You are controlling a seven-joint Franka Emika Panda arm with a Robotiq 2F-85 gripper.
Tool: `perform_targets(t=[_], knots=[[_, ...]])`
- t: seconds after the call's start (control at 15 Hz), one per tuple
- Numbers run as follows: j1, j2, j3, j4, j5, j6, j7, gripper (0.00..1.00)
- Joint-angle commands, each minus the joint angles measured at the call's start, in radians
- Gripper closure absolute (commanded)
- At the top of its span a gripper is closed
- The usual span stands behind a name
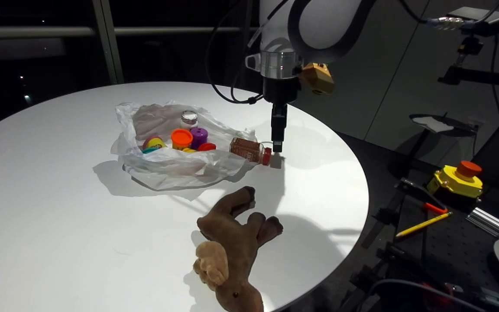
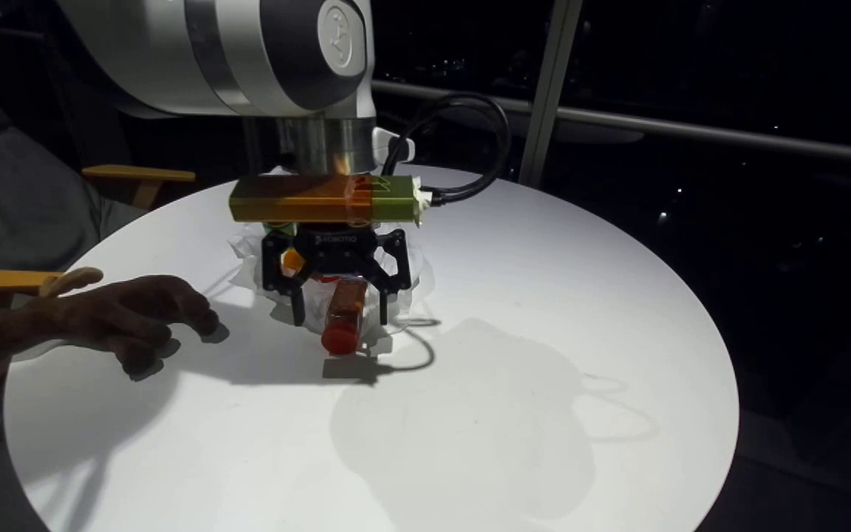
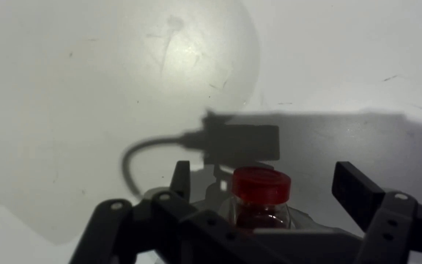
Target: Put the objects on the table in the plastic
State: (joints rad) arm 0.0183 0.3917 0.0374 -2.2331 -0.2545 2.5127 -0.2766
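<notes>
Multicoloured tubs (image 1: 182, 139) are gathered in a translucent plastic bag (image 1: 169, 167) on a round white tabletop (image 1: 50, 225), where a brown plush animal (image 1: 236, 240) is also seen. A black gripper (image 1: 277, 147) is held near a red-capped bottle (image 1: 246, 149).

arm (image 2: 141, 55): white/black | hand (image 2: 341, 307): black, lettered ROBOTIQ | cables (image 2: 504, 144): black
</notes>
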Motion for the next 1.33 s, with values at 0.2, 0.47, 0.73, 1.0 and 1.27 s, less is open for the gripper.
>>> perform_targets(t=[0.2,0.47,0.73,1.0,1.27], knots=[[-0.066,0.018,0.054,-0.018,0.138,0.113,-0.080,0.00],[-0.050,0.048,0.041,-0.030,0.141,0.205,-0.038,0.00],[-0.035,0.077,0.023,-0.031,0.119,0.215,-0.006,0.00],[-0.055,0.088,0.045,-0.036,0.137,0.232,-0.031,0.44],[-0.055,0.075,0.045,-0.050,0.133,0.275,-0.028,0.77]])
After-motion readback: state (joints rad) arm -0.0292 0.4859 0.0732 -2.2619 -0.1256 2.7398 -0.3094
